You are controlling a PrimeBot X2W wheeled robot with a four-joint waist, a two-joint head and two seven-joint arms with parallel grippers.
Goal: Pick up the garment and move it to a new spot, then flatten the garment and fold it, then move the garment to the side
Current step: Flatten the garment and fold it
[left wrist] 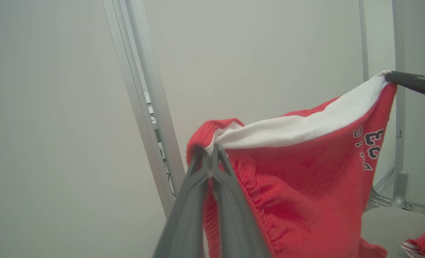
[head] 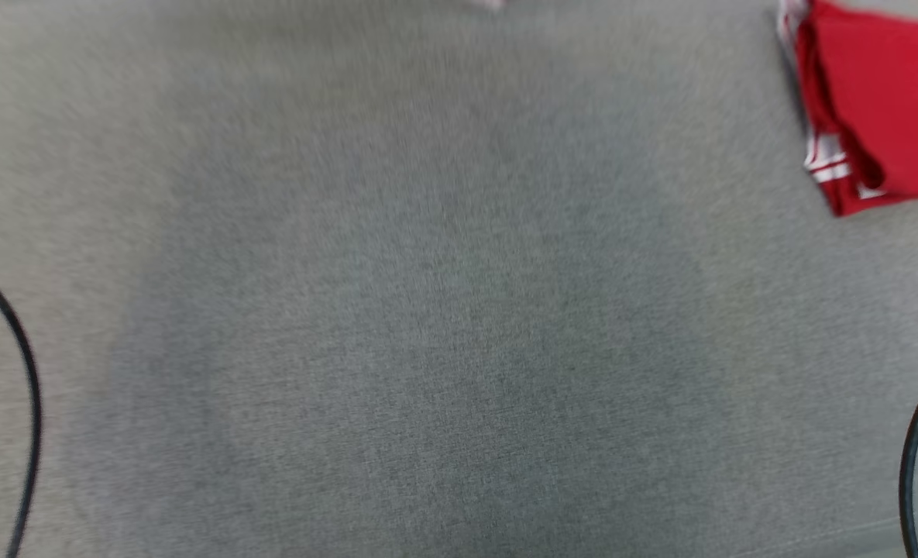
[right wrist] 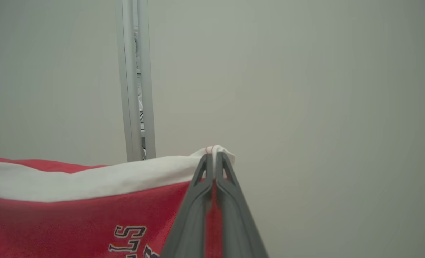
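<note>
I am holding the red garment [left wrist: 305, 179] up off the desk [head: 428, 310], its white band stretched between the two arms. The left gripper [left wrist: 211, 152] is pinching the gathered end, jaws shut on the cloth, and the right gripper [right wrist: 212, 156] is pinching the other corner, jaws likewise closed on it. The band's long line is running straight from one grip to the other, the red body hanging below, neither arm the nearer. Beneath, the grey desk is lying open across its middle, which I judge roomy enough for laying the cloth flat. A second red garment [head: 885, 101] is sitting at the far right, and dark cables [head: 29, 372] are curving in at both side edges.
</note>
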